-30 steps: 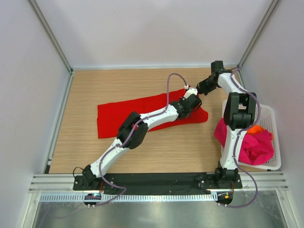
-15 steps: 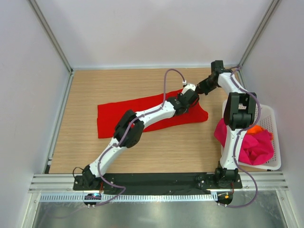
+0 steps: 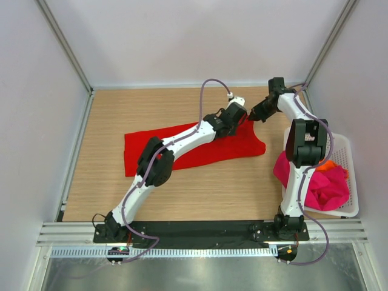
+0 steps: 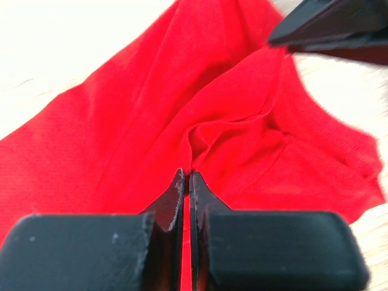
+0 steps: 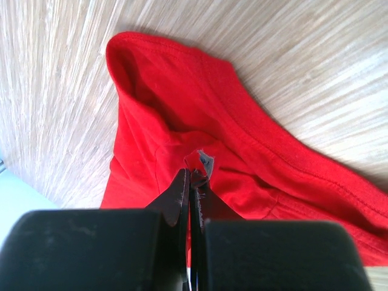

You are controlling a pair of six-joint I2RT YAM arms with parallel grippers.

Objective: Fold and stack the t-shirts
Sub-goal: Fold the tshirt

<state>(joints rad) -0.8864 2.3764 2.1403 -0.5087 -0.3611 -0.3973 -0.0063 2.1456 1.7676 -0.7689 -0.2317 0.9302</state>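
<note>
The bright red t-shirt [image 3: 200, 145] lies spread across the middle of the wooden table. My left gripper [image 3: 242, 115] is shut on a pinched fold of the red shirt [image 4: 230, 139] near its far right end. My right gripper [image 3: 250, 114] is right beside it, shut on the red shirt [image 5: 182, 127] at the collar, with a small grey label showing at the tips. The magenta-pink t-shirt [image 3: 315, 185] is bunched in the white basket [image 3: 345, 145] at the right. A bit of the orange t-shirt [image 3: 327, 164] peeks out above it.
The white lattice basket stands at the table's right edge, next to the right arm's base. Grey walls and metal frame rails close in the table on the left, far and right sides.
My left gripper has risen and moved toward the far side and slightly left, a little away from the right gripper. The shirt's right end has bunched. The right arm has barely moved.
</note>
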